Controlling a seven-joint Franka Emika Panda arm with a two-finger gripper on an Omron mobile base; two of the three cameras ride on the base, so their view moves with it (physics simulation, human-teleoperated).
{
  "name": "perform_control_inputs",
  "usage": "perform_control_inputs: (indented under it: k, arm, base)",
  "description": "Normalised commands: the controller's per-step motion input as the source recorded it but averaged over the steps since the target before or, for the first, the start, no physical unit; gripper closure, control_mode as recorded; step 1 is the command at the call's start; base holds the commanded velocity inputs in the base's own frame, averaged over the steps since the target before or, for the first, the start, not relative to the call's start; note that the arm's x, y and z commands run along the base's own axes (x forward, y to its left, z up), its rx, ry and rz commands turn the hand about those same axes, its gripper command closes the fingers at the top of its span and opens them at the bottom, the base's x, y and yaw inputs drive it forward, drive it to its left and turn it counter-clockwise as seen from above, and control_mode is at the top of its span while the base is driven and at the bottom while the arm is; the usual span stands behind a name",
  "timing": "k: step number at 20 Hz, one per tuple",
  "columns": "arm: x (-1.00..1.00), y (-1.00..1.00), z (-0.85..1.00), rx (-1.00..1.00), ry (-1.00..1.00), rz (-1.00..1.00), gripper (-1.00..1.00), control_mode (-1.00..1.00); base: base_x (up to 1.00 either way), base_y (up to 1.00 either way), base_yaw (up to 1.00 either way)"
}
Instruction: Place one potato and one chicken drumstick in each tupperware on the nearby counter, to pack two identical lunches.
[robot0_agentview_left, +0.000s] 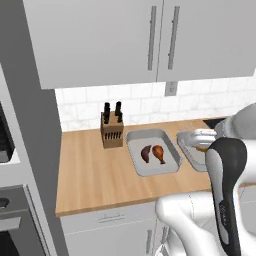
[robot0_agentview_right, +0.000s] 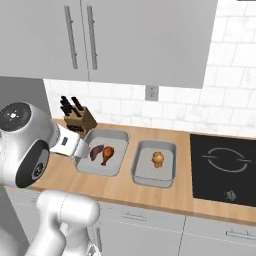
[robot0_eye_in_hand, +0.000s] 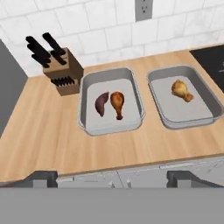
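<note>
The surface (robot0_eye_in_hand: 39, 131) is light-brown wood, and both trays (robot0_eye_in_hand: 111, 103) (robot0_eye_in_hand: 183, 98) on it are pale grey. One tray holds a dark reddish-brown potato (robot0_eye_in_hand: 101, 103) and an orange-brown drumstick (robot0_eye_in_hand: 117, 103); the other holds a yellower drumstick (robot0_eye_in_hand: 181, 90). The knife block (robot0_eye_in_hand: 63, 72) is brown with black handles, the wall tiles (robot0_eye_in_hand: 87, 26) are white marbled, the cooktop (robot0_agentview_right: 225, 170) is black with thin grey rings, and the cabinets (robot0_agentview_right: 130, 40) are light grey.
</note>
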Motion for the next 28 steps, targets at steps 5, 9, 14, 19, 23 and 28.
perform_control_inputs:
  k: [5,9,14,19,23,28]
  arm:
    - [0.00,0.00,0.00,0.00,0.00,0.00,-1.00,1.00]
    - [0.00,0.00,0.00,0.00,0.00,0.00,-1.00,1.00]
    - [0.00,0.00,0.00,0.00,0.00,0.00,-1.00,1.00]
    - [0.00,0.00,0.00,0.00,0.00,0.00,-1.00,1.00]
    - [0.00,0.00,0.00,0.00,0.00,0.00,-1.00,1.00]
    - [0.00,0.00,0.00,0.00,0.00,0.00,-1.00,1.00]
  base:
    - [-1.00,0.02,0.00]
    - [-1.00,0.00,0.14]
    - [-1.00,0.03,0.26]
    - [-0.40,0.32,0.52]
    - [-0.06,0.42,0.72]
    - [0.00,0.46,0.83]
